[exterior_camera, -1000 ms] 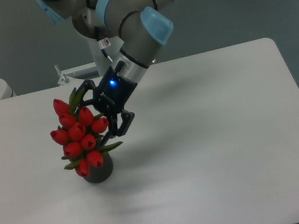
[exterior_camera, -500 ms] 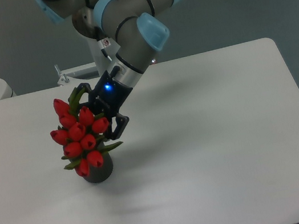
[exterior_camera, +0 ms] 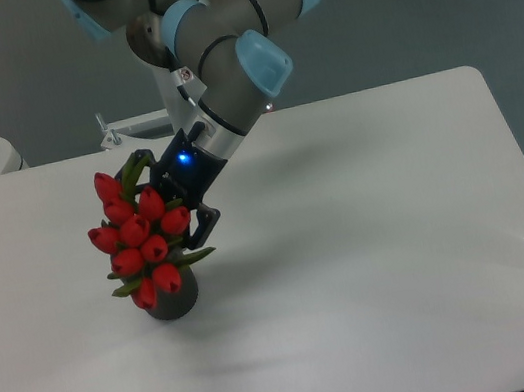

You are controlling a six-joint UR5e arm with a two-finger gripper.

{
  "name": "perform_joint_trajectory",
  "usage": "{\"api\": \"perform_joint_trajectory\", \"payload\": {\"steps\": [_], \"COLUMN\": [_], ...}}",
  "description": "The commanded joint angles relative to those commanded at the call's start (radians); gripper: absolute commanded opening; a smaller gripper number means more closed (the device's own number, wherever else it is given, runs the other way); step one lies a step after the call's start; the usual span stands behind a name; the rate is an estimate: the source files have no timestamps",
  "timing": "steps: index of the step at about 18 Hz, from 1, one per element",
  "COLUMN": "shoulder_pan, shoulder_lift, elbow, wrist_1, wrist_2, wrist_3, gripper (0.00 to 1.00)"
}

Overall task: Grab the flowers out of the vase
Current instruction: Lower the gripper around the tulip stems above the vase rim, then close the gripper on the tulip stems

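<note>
1. the flowers (exterior_camera: 141, 240) stand in the vase (exterior_camera: 171, 295) on the left half of the white table (exterior_camera: 381, 236), a tight bunch of red closed buds with green leaves, leaning up and to the left, well taller than the vase.
2. they look light and soft; the buds would likely bruise or snap off under a hard squeeze, and the stems probably bend easily, so a gentle hold seems wise.
3. the best place to take hold looks like the bundled stems and leaves just under the buds and above the vase's mouth, where the bunch is narrowest; that spot is mostly hidden behind the blooms.
4. the vase is small, dark and round; it may tip or lift along if the stems drag on its wall, so a straight pull along the lean seems safest.
5. the gripper (exterior_camera: 170, 204) sits at the upper right of the bunch, fingers spread, one finger (exterior_camera: 135, 166) behind the top buds and the other (exterior_camera: 203, 229) beside the right-hand ones; it pinches nothing yet.
6. the arm (exterior_camera: 238, 58) reaches down from the top of the view, a blue light glowing at its wrist.
</note>
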Motion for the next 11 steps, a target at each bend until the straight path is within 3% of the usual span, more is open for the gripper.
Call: {"api": "perform_joint_trajectory", "payload": {"steps": [3, 11], "shoulder_pan": [0.000, 0.005], "shoulder_lift": [-0.002, -0.003], "elbow": [0.005, 0.011], "wrist_1": [0.000, 0.000], "wrist_2": [-0.003, -0.017], "wrist_3": [0.000, 0.002], "gripper": [0.82, 0.52]}}
